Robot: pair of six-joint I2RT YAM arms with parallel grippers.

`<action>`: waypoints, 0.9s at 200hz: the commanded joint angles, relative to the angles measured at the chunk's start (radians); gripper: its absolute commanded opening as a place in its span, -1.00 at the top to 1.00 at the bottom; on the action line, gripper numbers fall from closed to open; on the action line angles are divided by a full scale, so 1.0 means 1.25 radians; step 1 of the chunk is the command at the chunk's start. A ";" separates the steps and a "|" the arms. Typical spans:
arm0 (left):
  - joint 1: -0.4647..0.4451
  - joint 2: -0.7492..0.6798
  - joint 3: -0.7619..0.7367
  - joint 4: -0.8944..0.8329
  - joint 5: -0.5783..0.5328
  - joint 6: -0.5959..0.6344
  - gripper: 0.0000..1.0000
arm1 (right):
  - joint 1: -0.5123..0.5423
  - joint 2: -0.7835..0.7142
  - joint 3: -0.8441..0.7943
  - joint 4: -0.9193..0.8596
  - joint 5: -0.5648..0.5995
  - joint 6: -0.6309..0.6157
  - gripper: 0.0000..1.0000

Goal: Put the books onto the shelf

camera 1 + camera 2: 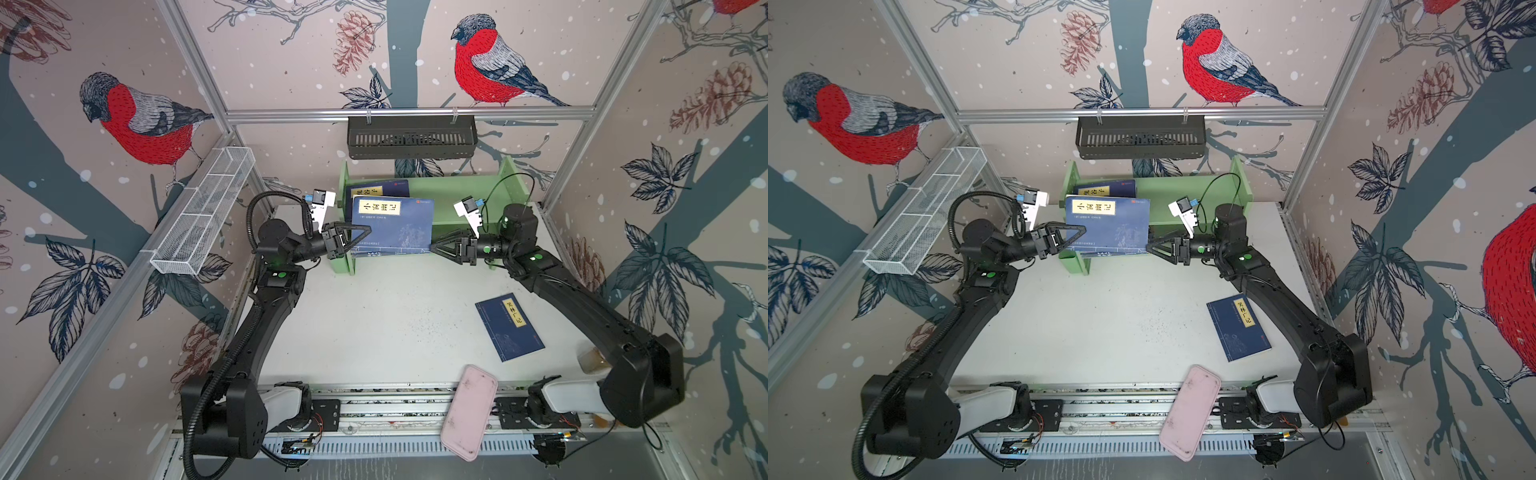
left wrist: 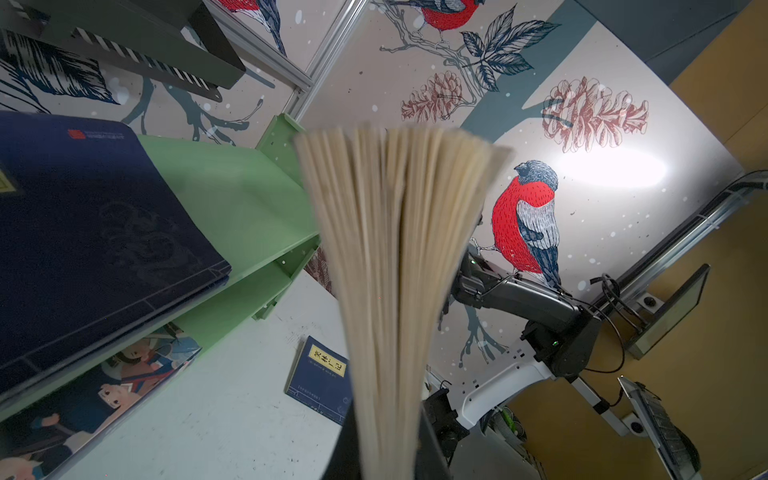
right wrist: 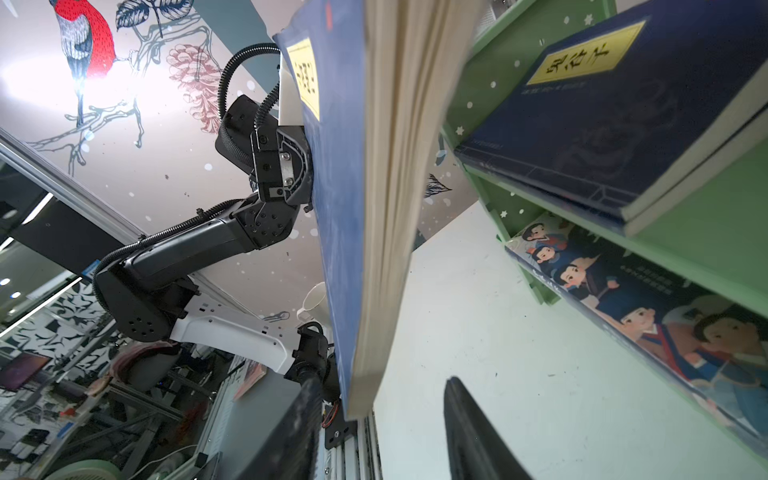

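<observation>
Navy bk (image 1: 399,228) in L hand (image 1: 360,233)

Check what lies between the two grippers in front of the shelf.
A navy book with a yellow label. The left gripper is shut on one side edge, and the right gripper stands open around the opposite edge. Both top views show it.

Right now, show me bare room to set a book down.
Free: the upper board of the shelf, from the navy book to the right side panel; the middle of the table, bordered by the shelf, the loose book and the pink case. Crowded: before the shelf's left half, where the left gripper and right gripper flank the held book.
</observation>
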 commanded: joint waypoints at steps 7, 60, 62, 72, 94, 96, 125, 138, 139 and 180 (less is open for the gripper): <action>0.002 0.014 -0.011 0.173 -0.024 -0.124 1.00 | 0.027 -0.003 -0.015 0.177 0.021 0.112 0.03; 0.002 0.016 -0.036 0.226 -0.036 -0.168 1.00 | 0.060 0.033 0.016 0.224 0.049 0.149 0.08; 0.002 0.015 -0.037 0.226 -0.037 -0.167 1.00 | 0.061 0.034 0.018 0.225 0.049 0.150 0.10; 0.002 0.013 -0.040 0.225 -0.040 -0.168 1.00 | 0.062 0.045 0.024 0.238 0.049 0.161 0.19; 0.002 0.008 -0.048 0.224 -0.044 -0.166 1.00 | 0.064 0.065 0.044 0.254 0.048 0.180 0.51; 0.002 0.007 -0.049 0.223 -0.044 -0.165 1.00 | 0.064 0.067 0.046 0.254 0.047 0.182 0.55; 0.002 0.004 -0.051 0.201 -0.054 -0.144 1.00 | 0.066 0.093 0.081 0.245 0.046 0.192 0.96; 0.006 0.001 -0.045 0.184 -0.064 -0.119 0.45 | 0.062 0.098 0.097 0.231 0.063 0.189 0.98; 0.007 0.000 -0.044 0.182 -0.066 -0.115 0.36 | 0.061 0.099 0.098 0.230 0.064 0.189 0.98; 0.067 -0.037 0.053 -0.048 -0.131 0.034 -0.39 | 0.023 0.114 0.173 0.131 0.111 0.152 0.99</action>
